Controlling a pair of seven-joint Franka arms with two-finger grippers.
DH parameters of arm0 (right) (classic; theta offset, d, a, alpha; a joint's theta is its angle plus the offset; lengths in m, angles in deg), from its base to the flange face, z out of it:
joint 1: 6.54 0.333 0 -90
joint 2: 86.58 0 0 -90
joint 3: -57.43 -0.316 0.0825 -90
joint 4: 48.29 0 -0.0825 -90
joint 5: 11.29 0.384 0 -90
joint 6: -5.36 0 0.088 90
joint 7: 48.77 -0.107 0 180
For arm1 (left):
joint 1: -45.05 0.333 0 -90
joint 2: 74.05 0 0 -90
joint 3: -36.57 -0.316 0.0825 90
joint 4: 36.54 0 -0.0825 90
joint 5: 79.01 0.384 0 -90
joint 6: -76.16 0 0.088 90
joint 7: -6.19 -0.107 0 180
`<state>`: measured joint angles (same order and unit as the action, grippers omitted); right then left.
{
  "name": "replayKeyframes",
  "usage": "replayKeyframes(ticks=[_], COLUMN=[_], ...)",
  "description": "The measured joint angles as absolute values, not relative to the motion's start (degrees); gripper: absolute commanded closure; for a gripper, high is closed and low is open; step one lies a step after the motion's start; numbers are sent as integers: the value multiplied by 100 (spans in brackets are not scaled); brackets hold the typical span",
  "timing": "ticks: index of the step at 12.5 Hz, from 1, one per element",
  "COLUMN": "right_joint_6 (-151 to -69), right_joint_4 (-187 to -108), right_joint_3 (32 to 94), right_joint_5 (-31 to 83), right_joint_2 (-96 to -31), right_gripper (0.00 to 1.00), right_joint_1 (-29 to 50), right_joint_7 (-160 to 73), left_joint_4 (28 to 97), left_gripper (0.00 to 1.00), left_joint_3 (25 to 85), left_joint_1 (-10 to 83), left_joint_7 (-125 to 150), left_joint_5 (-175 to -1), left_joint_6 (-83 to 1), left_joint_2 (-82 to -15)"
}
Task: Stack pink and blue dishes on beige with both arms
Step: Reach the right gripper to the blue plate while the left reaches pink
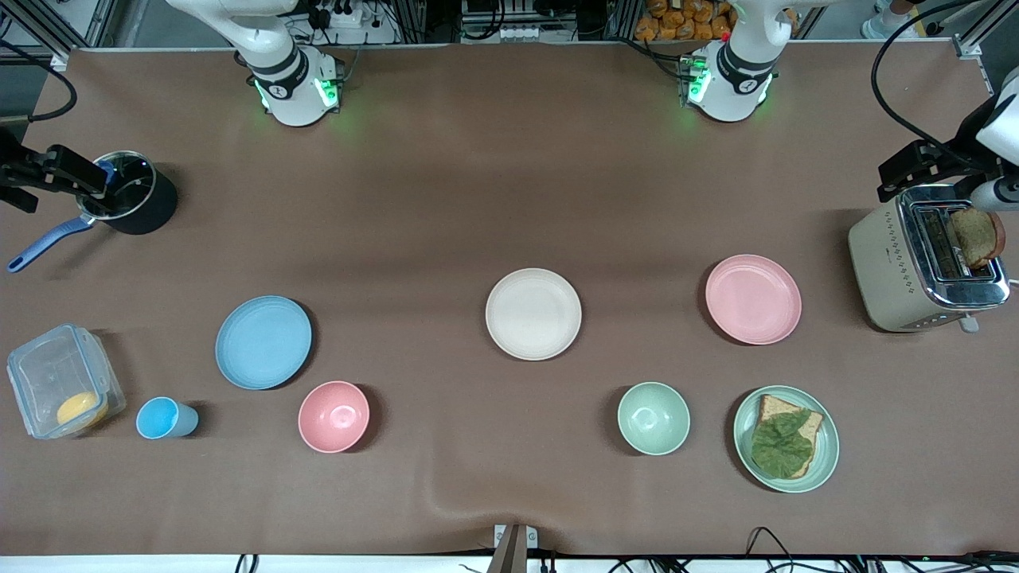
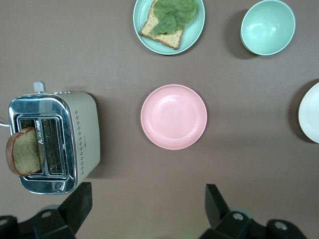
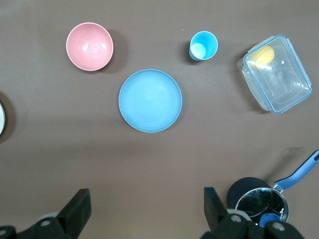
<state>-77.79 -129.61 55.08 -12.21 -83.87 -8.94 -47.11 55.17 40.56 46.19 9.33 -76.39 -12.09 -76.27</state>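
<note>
While lying flat and untouched on the brown table [image 1: 446, 199], showing as three equal round matte plates with shallow ringed rims. Sitting mid-table: beige plate [image 1: 533, 313], cream, bare. Lying toward the left arm's end: pink plate [image 1: 753, 299], pale, bare, beside the toaster [image 1: 915, 263]. Lying toward the right arm's end: blue plate [image 1: 263, 342], light, bare, well apart from the beige plate.

Hovering over the toaster's end of the table: left gripper [image 2: 148, 209], fingers [image 2: 77, 204] spread wide apart, gripping nothing, pink plate appearing between them in the left wrist view. Hovering over the saucepan's end: right gripper [image 3: 147, 209], fingers [image 3: 79, 206] likewise spread apart, gripping nothing, blue plate appearing between them in the right wrist view.

Noting alongside: bread slice [image 1: 975, 236] standing up out of a toaster slot; black saucepan [image 1: 131, 195] with blue handle standing farther from the front camera than the blue plate; pink bowl [image 1: 333, 416] and small blue cup [image 1: 163, 419] sitting nearer to the front camera than the blue plate; clear container [image 1: 60, 382] with a yellow item inside resting beside the cup; green bowl [image 1: 653, 418] and green plate [image 1: 786, 438] carrying bread and a leaf sitting nearer to the front camera than the pink plate.
</note>
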Motion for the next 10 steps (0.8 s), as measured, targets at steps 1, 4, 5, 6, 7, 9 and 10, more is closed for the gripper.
replayKeyframes(ticks=[1, 4, 5, 6, 7, 9, 10], right_joint_6=[-7765, -7589, -7583, -7584, -7588, -7606, -7701], right_joint_4=[-12969, -13036, -13051, -13051, -13051, -13059, -13067], right_joint_3=[5506, 5497, 5495, 5492, 5490, 5505, 5538], right_joint_5=[-1221, -1219, -1219, -1221, -1223, -1240, -1244], right_joint_2=[-8363, -8177, -8030, -7873, -7743, -7475, -7288], right_gripper=[0, 0, 0, 0, 0, 0, 0], right_joint_1=[-894, -867, -813, -714, -635, -601, -626], right_joint_7=[-4711, -4710, -4710, -4713, -4720, -4716, -4711], left_joint_4=[5549, 5686, 5712, 5748, 5790, 5857, 5887], left_gripper=[0, 0, 0, 0, 0, 0, 0], left_joint_3=[4052, 4036, 4029, 4027, 4026, 4024, 4024], left_joint_1=[4622, 4682, 4701, 4719, 4751, 4838, 4857], left_joint_7=[933, 933, 933, 933, 933, 939, 960], left_joint_5=[-7639, -7639, -7639, -7639, -7639, -7639, -7639], left_joint_6=[-1203, -1230, -1290, -1408, -1535, -1714, -1825], left_joint_2=[-7573, -7265, -7114, -6953, -6796, -6478, -6348])
